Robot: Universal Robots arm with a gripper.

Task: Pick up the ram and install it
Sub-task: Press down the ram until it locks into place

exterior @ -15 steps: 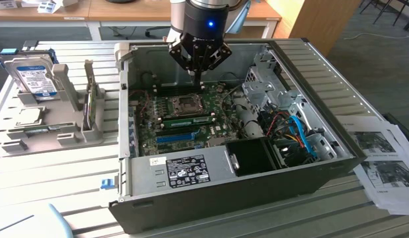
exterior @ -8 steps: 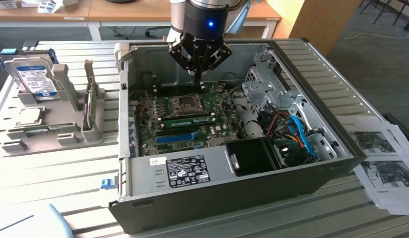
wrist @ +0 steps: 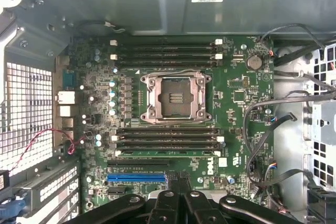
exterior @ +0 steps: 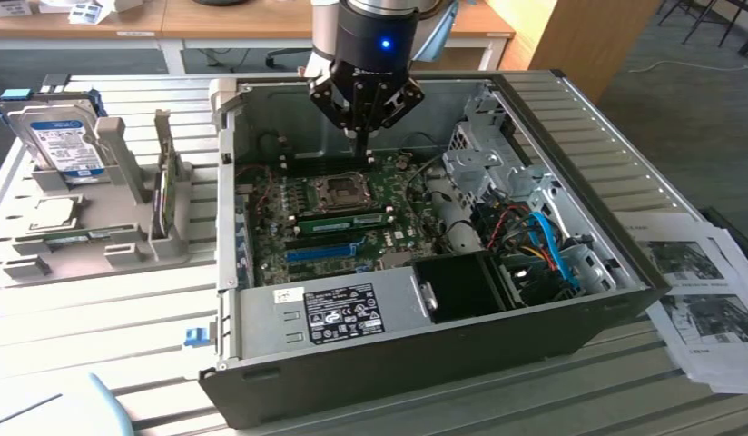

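Exterior view: at the bench's (exterior: 72, 345) left edge the hard drive (exterior: 59, 136) stood upright in a grey holder (exterior: 123, 247), kept within the arm's reach. The open case (exterior: 592, 136) lay mid-bench, motherboard facing up for access from above. The pincer (exterior: 359, 138) hung over the board's far side, fingers drawn together with nothing visibly between them. The ram (exterior: 344, 219) sat in a slot just beside the CPU socket (exterior: 345, 188), apparently seated.
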